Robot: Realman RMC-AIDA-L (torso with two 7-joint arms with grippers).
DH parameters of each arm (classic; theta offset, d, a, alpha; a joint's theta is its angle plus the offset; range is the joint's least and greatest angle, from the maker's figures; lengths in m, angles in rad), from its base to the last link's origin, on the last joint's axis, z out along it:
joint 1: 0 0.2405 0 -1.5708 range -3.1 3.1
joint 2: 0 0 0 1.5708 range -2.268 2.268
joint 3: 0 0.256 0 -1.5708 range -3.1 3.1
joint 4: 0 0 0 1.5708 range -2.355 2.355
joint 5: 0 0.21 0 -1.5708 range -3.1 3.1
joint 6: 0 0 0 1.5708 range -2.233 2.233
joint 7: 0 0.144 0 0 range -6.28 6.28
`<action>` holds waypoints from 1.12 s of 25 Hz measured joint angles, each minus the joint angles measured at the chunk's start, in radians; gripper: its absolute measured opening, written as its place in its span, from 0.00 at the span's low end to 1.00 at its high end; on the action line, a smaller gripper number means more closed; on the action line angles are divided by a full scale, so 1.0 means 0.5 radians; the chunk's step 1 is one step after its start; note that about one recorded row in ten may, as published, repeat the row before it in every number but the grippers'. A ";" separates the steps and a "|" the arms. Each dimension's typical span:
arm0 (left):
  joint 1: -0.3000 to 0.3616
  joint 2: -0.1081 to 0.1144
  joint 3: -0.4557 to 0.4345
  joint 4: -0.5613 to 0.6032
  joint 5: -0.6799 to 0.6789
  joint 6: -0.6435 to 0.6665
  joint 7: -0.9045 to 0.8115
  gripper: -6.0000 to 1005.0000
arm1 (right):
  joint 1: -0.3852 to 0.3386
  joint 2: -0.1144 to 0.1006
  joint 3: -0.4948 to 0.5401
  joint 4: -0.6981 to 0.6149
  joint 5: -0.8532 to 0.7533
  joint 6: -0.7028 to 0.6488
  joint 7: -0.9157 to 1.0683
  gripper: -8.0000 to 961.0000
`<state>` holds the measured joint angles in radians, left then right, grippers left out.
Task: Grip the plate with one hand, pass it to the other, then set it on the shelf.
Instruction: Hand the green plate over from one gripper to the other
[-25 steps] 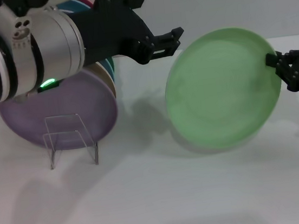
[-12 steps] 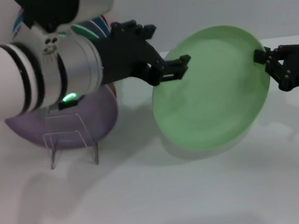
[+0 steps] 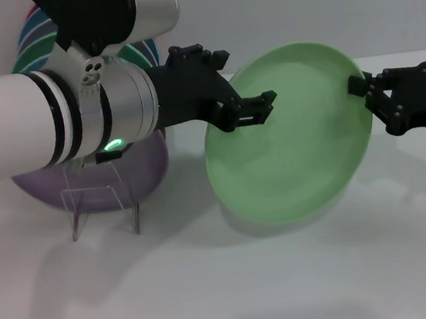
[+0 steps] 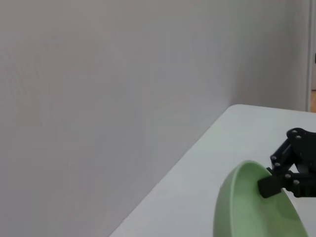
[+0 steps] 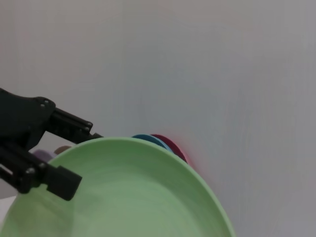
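Mint plate (image 3: 288,138) clamped by right gripper (image 3: 368,94) — left gripper (image 3: 257,107) spread at its rim; lilac plate (image 3: 121,174) leans behind shelf (image 3: 101,196).

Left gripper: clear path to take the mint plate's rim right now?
Probably yes. The left gripper is open at the rim of the plate, nothing between them; the right gripper pinches the opposite edge.

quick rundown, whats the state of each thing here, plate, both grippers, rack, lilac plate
plate: held tilted above the table, clear of it
right gripper: shut on the plate's rim
left gripper: open, fingers astride the plate's opposite rim
shelf: upright, nothing in it
lilac plate: leaning behind the shelf
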<state>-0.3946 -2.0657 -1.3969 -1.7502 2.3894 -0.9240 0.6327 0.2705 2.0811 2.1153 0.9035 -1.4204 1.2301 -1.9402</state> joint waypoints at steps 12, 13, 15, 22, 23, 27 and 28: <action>0.007 0.004 0.002 -0.018 0.004 0.006 0.107 0.61 | -0.016 -0.001 0.003 -0.006 0.051 0.038 0.009 0.09; 0.007 0.004 0.002 -0.018 0.004 0.006 0.107 0.59 | -0.016 -0.002 0.003 -0.006 0.052 0.039 0.012 0.09; 0.012 0.003 0.003 -0.022 0.004 0.015 0.125 0.56 | -0.017 -0.003 0.002 -0.007 0.052 0.046 0.017 0.09; 0.018 0.001 0.006 -0.036 0.006 0.073 0.166 0.27 | -0.023 -0.002 0.023 -0.065 0.104 0.242 -0.020 0.10; 0.019 0.000 0.009 -0.038 0.006 0.085 0.169 0.23 | -0.030 -0.002 0.025 -0.071 0.123 0.255 -0.020 0.10; 0.054 0.001 0.041 -0.064 0.010 0.178 0.215 0.09 | -0.121 0.001 0.053 -0.104 0.319 0.346 -0.003 0.14; 0.080 0.002 0.054 -0.076 0.010 0.222 0.252 0.09 | -0.159 0.002 0.086 -0.133 0.401 0.376 0.001 0.18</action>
<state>-0.3546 -2.0648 -1.3701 -1.7880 2.3942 -0.8130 0.7588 0.1910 2.0819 2.1585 0.8371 -1.2199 1.4179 -1.9398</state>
